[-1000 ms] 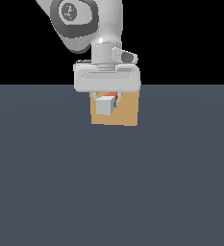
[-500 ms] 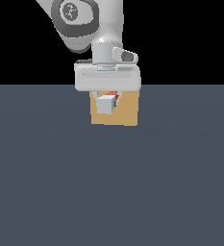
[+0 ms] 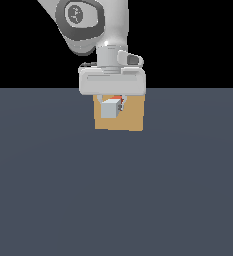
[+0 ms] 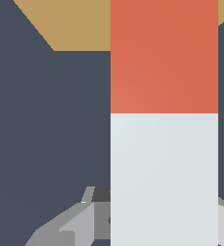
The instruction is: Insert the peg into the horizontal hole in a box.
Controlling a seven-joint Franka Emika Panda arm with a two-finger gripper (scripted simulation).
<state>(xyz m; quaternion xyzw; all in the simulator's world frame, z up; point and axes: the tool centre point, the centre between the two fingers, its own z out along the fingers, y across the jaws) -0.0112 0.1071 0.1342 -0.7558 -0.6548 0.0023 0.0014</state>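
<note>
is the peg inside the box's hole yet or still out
Cannot tell. In the wrist view the peg's orange end reaches toward the box, but its tip runs off-frame; in the exterior view the peg hides the hole.

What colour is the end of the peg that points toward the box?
Orange-red; the rest of the peg is white. It shows best in the wrist view, with the tan box beyond it.

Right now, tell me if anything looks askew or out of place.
Nothing stands out. The pincer holds the peg in front of the box, orange-red end toward it. In the wrist view the peg runs straight at the box, not skewed. The hole itself is hidden behind the peg.
</note>
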